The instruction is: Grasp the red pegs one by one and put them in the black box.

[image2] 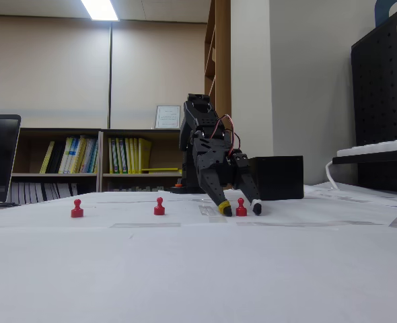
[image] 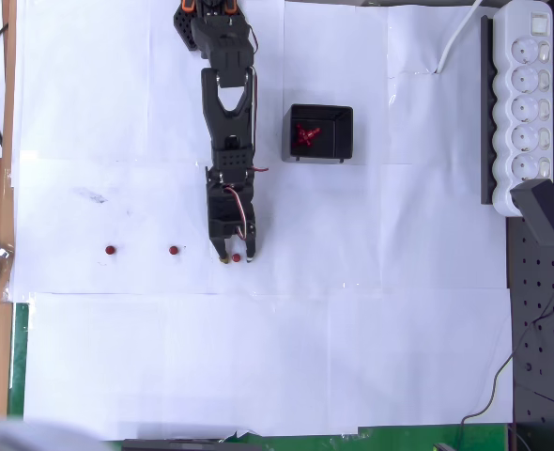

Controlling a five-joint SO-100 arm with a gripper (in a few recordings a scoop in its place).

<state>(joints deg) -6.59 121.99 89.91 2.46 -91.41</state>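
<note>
The gripper (image2: 239, 208) is lowered open astride 1 red peg (image2: 241, 207), fingertips on the paper, nothing clamped. 2 more pegs (image: 110, 250) (image: 173, 250) stand left amid bare paper. Overhead, several pegs are seen inside the black box (image: 345, 120).

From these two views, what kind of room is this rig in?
Probably an office or lab. In the fixed view, bookshelves with books line the back wall under a ceiling light. The overhead view shows a paper-covered table, a power strip and black pegboard.
</note>
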